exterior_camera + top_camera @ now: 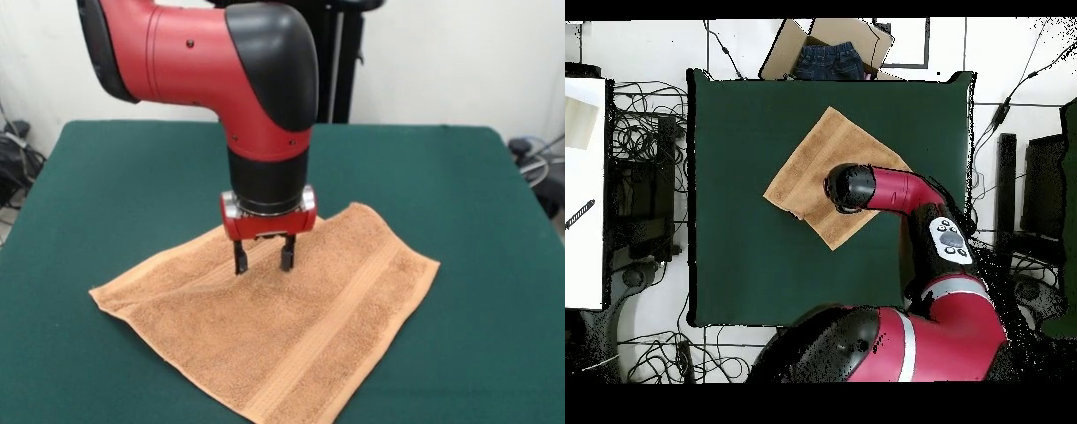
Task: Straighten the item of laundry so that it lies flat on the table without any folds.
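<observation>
The light orange-brown terry towel (291, 327) lies spread on the dark green table (477, 203), turned like a diamond, with a woven border band along its right side. It looks nearly flat. My gripper (263, 261) points straight down over the towel's far part, fingers open with a gap between them, tips at or just above the cloth, holding nothing. In the overhead view the towel (815, 160) lies mid-table and my arm's black head (850, 188) hides the gripper and the towel's near-right part. No tag shows.
A cardboard box with dark blue jeans (827, 60) sits beyond the table's far edge in the overhead view. Cables and equipment (640, 150) lie on the floor around the table. Bare green cloth surrounds the towel on all sides.
</observation>
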Robot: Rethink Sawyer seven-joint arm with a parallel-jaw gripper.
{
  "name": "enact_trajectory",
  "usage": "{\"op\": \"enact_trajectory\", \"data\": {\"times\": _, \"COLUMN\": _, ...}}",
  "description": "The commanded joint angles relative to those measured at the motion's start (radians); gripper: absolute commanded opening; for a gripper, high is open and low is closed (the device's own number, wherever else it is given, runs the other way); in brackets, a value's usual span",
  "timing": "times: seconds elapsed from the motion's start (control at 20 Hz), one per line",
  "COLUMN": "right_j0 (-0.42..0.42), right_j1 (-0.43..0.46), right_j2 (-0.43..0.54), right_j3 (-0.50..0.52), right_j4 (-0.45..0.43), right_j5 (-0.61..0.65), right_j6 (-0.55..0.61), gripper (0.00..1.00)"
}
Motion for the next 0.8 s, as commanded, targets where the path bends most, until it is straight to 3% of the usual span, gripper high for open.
{"op": "enact_trajectory", "data": {"times": 0.05, "right_j0": 0.045, "right_j1": -0.147, "right_j2": 0.065, "right_j3": 0.037, "right_j4": -0.027, "right_j5": 0.232, "right_j6": -0.066, "gripper": 1.00}}
{"op": "enact_trajectory", "data": {"times": 0.3, "right_j0": 0.018, "right_j1": -0.175, "right_j2": 0.084, "right_j3": 0.060, "right_j4": -0.023, "right_j5": 0.247, "right_j6": -0.076, "gripper": 1.00}}
{"op": "enact_trajectory", "data": {"times": 0.8, "right_j0": -0.080, "right_j1": -0.089, "right_j2": 0.181, "right_j3": 0.055, "right_j4": -0.072, "right_j5": 0.202, "right_j6": -0.191, "gripper": 1.00}}
